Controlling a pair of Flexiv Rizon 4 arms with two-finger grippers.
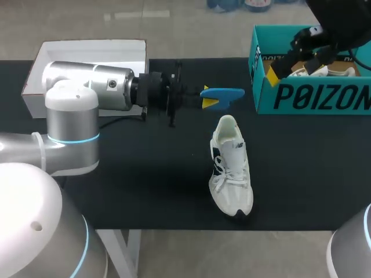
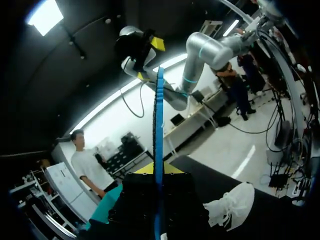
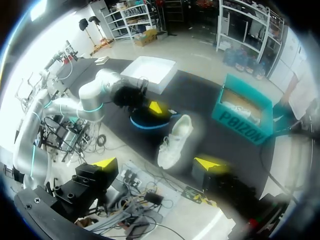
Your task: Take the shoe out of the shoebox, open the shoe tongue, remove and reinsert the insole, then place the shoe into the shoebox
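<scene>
On the black table [image 1: 145, 174] | white shoe [image 1: 231, 168] stands on its sole, near the teal shoebox [image 1: 313, 95] | left claw [image 1: 207, 99] clamped on the blue insole [image 1: 226, 92], up off the table | right claw [image 3: 157, 164] high up, fingers wide apart

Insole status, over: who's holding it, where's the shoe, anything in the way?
Left gripper shut on blue insole. Right gripper open, empty, by shoebox. Shoe on table, outside the box. Nothing blocking.

Bold black lettering [image 1: 322, 96] on side wall of the teal shoebox [image 1: 261, 69]
</scene>
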